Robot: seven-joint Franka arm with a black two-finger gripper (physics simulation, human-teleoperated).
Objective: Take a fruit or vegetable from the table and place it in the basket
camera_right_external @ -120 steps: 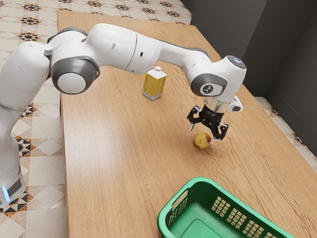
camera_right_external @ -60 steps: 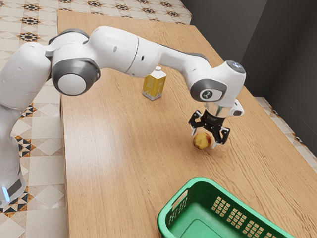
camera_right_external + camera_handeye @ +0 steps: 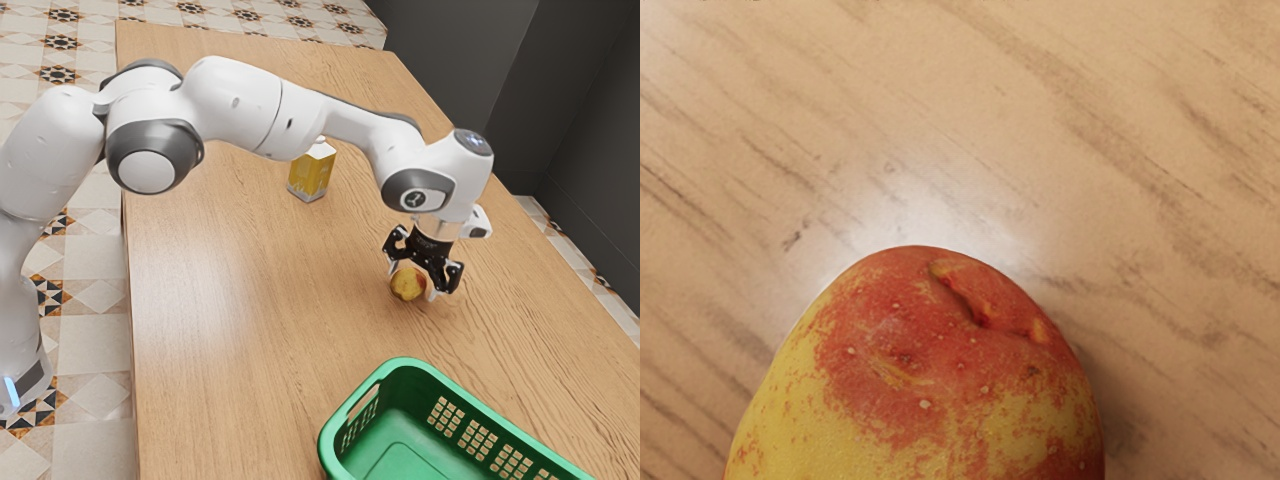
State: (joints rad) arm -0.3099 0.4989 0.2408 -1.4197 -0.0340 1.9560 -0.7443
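Because we are seemingly aiming to pinch the fruit (image 3: 408,285) from both sides, we are holding our jaws apart astride it while it is resting near the basket (image 3: 413,398), well in from the long edges of the bench (image 3: 240,350).

The rounded white arm (image 3: 232,100) has grey-ringed joints (image 3: 154,130), a blue light strip (image 3: 11,391) and a black tool (image 3: 412,281).

Patterned floor tiles (image 3: 62,75) border the wooden table (image 3: 230,270); dark grey walls (image 3: 460,50) rise beyond its edge at the exterior view's right; pale light glosses its top.
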